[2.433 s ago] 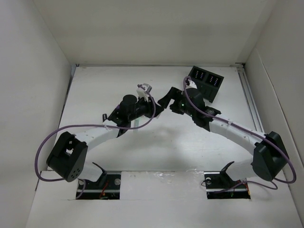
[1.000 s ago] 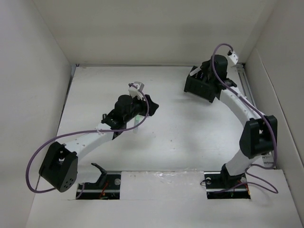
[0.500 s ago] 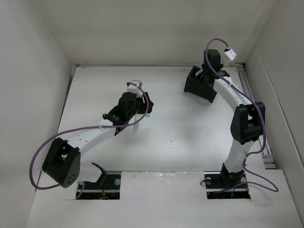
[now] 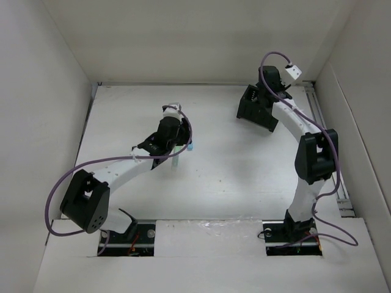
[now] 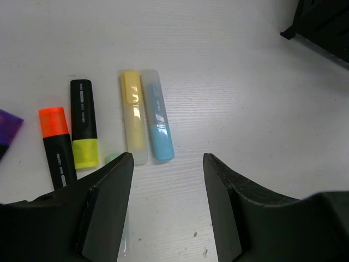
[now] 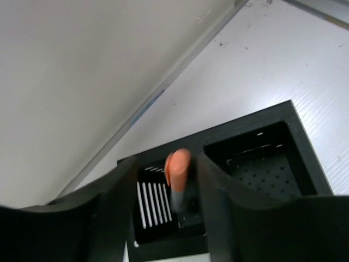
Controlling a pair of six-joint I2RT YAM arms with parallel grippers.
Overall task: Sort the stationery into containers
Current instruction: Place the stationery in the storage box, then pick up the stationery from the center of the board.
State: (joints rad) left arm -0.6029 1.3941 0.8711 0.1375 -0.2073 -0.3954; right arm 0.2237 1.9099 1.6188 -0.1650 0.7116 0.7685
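White walls box in a white desk (image 4: 244, 177), and the black organiser (image 4: 252, 108) sits far back on it, out toward one o'clock from the middle. Over it hangs the right hand (image 6: 163, 169), nearly level and tipped only a little down, with an orange-capped marker (image 6: 178, 166) standing upright between its fingers, cap uppermost, above the nine o'clock compartment of the two as that wrist camera sees them. The dark body drops into that compartment and I cannot see its lower end. The fingers stand wider than the marker, with a clear gap on its nine o'clock side, so the hand is open rather than clamped. The rest of the stationery lies near the middle of the desk, a little toward nine o'clock, under the left hand (image 5: 166, 164), which hovers open and holds nothing. Just at twelve o'clock from its gap lie a yellow highlighter (image 5: 133, 117) and a blue highlighter (image 5: 157, 123), side by side and touching. Toward ten o'clock are a black marker with a yellow-green end (image 5: 83, 131) and, beside it, a black marker with an orange cap (image 5: 56, 144). A purple piece (image 5: 8, 128) pokes in at nine o'clock.
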